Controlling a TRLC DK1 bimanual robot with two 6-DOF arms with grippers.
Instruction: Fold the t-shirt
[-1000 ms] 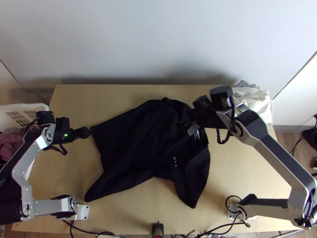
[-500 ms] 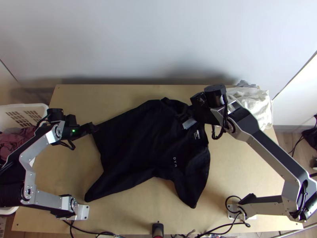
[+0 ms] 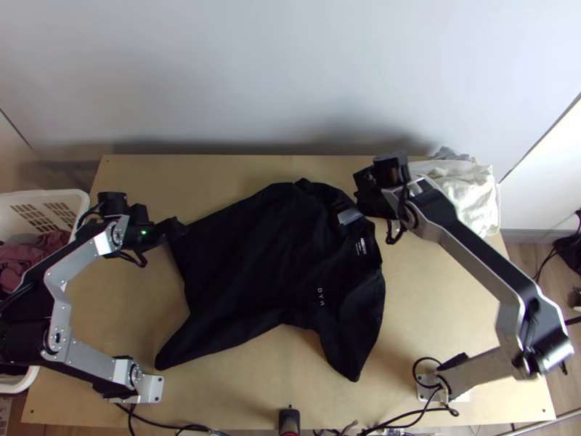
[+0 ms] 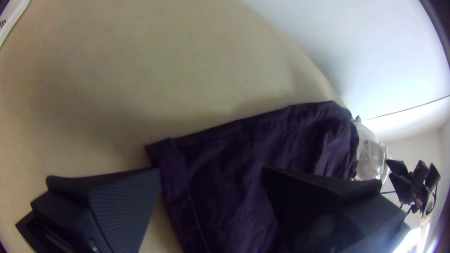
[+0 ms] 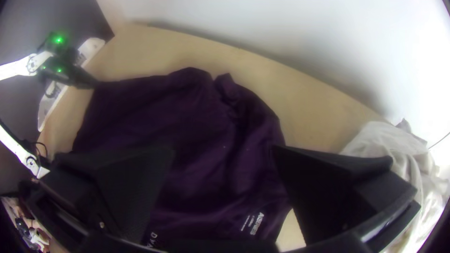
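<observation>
A white plastic basket [image 3: 43, 195] of clothes [image 3: 25, 256] (some dusty pink) stands at the left end of the light wooden surface [image 3: 436, 320]. Rumpled white cloth [image 3: 465, 196] lies at the far right corner, grey cloth [image 3: 449, 153] just behind it. Beyond rises a pale wall [image 3: 290, 73].

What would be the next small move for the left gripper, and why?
Probably ease the left gripper down at the hem corner of the t-shirt, ready to pinch: its fingers stand open there, and the shirt lies mostly spread, not yet folded.

Basket [image 3: 22, 198] partly beyond left edge.
</observation>
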